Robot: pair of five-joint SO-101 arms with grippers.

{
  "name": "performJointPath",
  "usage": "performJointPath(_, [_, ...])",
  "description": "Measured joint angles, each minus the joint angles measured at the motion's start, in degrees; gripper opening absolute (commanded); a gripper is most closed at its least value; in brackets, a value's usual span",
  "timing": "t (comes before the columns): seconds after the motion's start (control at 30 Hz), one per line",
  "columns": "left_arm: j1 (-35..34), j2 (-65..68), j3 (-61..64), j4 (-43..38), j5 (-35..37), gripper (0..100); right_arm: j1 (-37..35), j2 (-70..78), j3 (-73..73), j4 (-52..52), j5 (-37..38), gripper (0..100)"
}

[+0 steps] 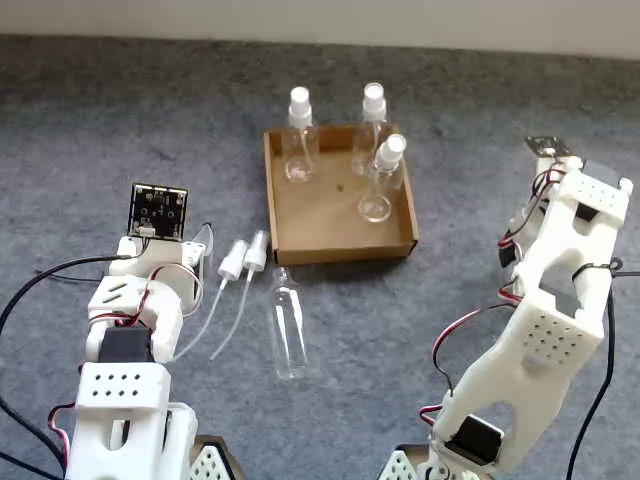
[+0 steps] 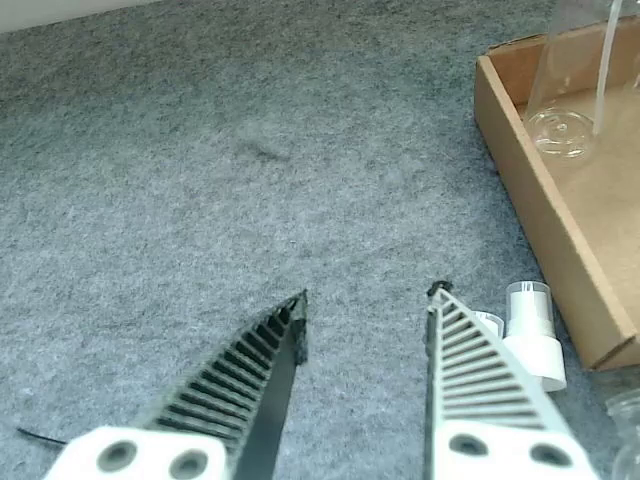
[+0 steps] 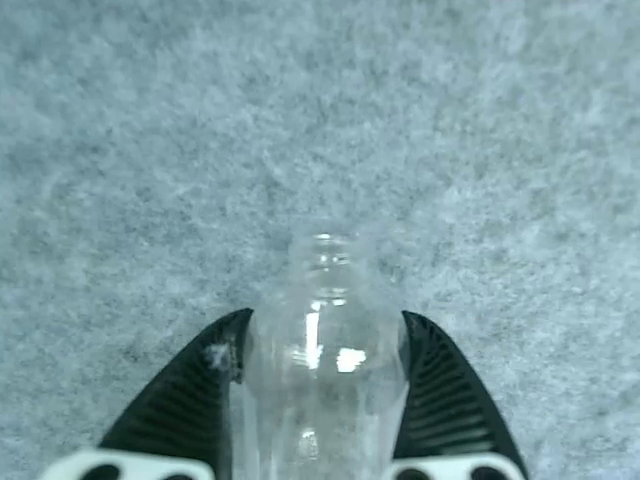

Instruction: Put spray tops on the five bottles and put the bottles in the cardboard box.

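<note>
The cardboard box (image 1: 340, 245) sits mid-table holding three upright clear bottles with white spray tops (image 1: 300, 135) (image 1: 370, 128) (image 1: 383, 178). In front of it a topless clear bottle (image 1: 288, 325) lies on the carpet, with two loose spray tops (image 1: 232, 262) (image 1: 255, 250) to its left. My left gripper (image 2: 365, 295) hovers open over bare carpet, with one spray top (image 2: 530, 330) just outside a finger and the box wall (image 2: 540, 190) beyond it. My right gripper (image 3: 325, 320) is shut on another topless clear bottle (image 3: 322, 340), neck pointing away over the carpet.
Grey carpet covers the whole table. The left arm (image 1: 130, 330) stands at the lower left and the right arm (image 1: 540, 320) at the right side, with cables trailing from both. Open carpet lies between the box and the right arm.
</note>
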Motion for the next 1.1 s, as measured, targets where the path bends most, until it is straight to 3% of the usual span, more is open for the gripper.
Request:
performJointPath(0.17, [0.0, 0.0, 0.0, 0.0, 0.0, 19, -0.35, -0.62, -1.23, 4.22, 0.0, 0.3])
performJointPath(0.27, [0.0, 0.0, 0.0, 0.0, 0.0, 14, -2.11, -4.13, -2.9, 7.65, -0.44, 0.3])
performJointPath(0.43, [0.0, 0.09, -0.53, 1.23, 0.0, 11, -5.45, -13.89, -3.87, 9.32, -6.33, 0.3])
performJointPath(0.63, [0.0, 10.29, -8.53, 7.21, 0.0, 21, -12.4, -25.58, -1.05, 10.2, -7.3, 0.3])
performJointPath(0.87, [2.02, 31.21, -22.42, 13.1, -4.31, 20, -22.15, -44.48, 20.31, 3.78, -9.49, 0.3])
performJointPath(1.1, [2.64, 45.19, -29.8, 13.8, -4.66, 20, -31.56, -67.08, 47.47, -3.78, -9.93, 0.3])
